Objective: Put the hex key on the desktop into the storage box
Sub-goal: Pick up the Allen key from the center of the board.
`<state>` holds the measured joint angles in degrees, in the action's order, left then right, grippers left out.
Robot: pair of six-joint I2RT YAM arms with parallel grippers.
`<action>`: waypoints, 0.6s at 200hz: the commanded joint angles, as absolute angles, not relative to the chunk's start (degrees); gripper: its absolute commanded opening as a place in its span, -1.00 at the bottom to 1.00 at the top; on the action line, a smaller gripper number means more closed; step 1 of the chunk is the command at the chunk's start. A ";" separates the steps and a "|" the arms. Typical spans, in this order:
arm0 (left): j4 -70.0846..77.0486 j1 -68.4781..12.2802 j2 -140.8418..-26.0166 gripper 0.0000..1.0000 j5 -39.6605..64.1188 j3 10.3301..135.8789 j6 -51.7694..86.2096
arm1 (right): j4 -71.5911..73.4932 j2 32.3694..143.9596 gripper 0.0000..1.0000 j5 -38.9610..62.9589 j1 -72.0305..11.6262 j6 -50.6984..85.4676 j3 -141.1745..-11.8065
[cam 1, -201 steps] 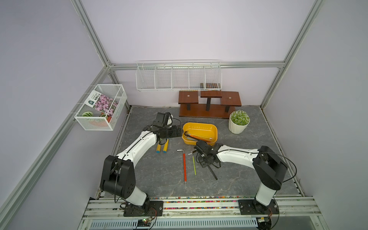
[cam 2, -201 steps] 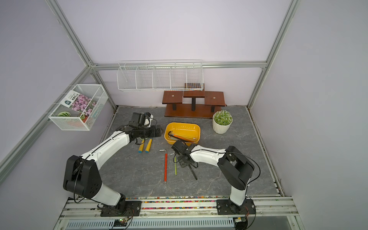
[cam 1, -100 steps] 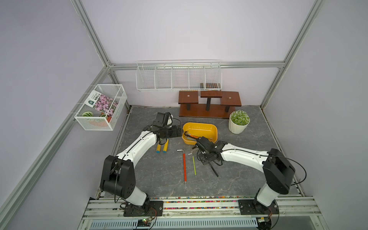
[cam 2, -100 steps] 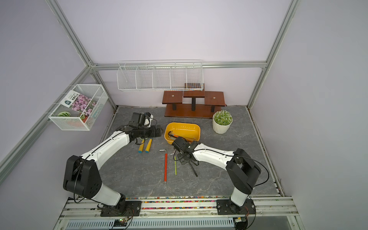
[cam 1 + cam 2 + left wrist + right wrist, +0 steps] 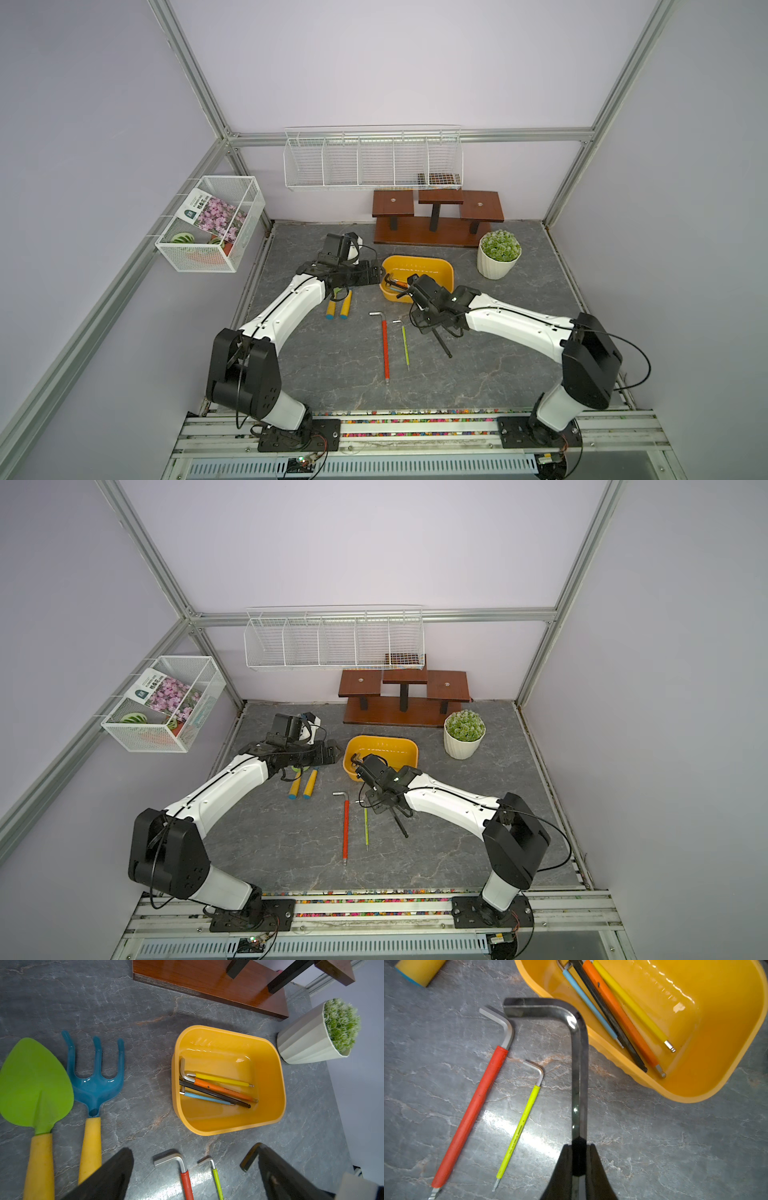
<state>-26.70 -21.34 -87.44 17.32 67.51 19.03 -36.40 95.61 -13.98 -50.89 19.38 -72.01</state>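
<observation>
While your right gripper (image 5: 579,1159) clamps the dark steel hex key (image 5: 579,1068) by its shank, its bent end sits at the near rim of the yellow plastic storage box (image 5: 685,1097).
Long axis points straight at the box, so your right arm is nearer; your left gripper (image 5: 374,275) hangs beside the box, jaws spread, empty. Print on the lime-sleeved hex key (image 5: 519,1132) short of the box: unreadable.
</observation>
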 commanded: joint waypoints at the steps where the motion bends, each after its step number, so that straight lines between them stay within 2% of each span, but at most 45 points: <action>1: -24.22 -21.49 -84.99 0.97 21.06 66.31 19.15 | -37.69 93.59 -1.00 -15.77 -50.11 17.08 -74.32; 43: -22.80 -21.63 -83.49 0.97 21.54 65.26 22.10 | -40.03 93.69 -1.00 -14.71 -48.31 15.00 -78.07; 87: -23.55 -21.62 -83.82 1.00 18.59 72.76 24.26 | -41.31 93.34 -1.00 -11.85 -45.52 12.65 -80.19; 120: -24.19 -21.62 -89.01 1.00 20.12 78.08 25.40 | -42.01 93.68 -1.00 -8.63 -43.15 9.97 -81.90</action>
